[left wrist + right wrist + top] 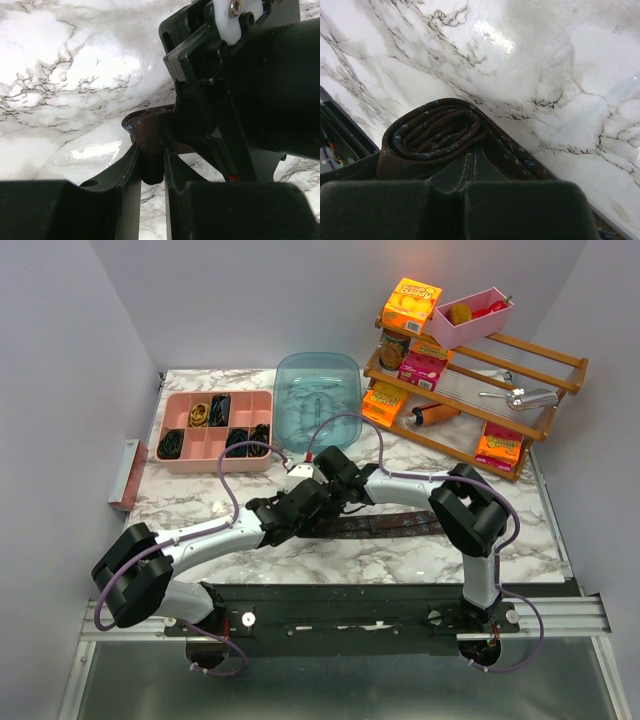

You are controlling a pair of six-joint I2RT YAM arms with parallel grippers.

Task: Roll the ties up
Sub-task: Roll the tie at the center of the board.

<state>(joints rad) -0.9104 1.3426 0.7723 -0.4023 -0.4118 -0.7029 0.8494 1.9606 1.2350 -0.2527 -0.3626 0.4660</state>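
The tie (437, 132) lies on the table (170, 502), its coil just ahead of the right gripper's (470, 172) jaws and one edge between the left gripper's (152, 165) jaws. Its unrolled length runs right of both. Well beyond the jaws stand a tray (220, 466) holding rolled ties (170, 445) at left, a container (317, 390) centrally, and a rack (520, 365) at right.

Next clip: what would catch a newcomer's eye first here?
A dark brown tie lies across the marble table, its end wound into a coil at the right claw. The left claw pinches that tie. A pink tray far left holds rolled ties.
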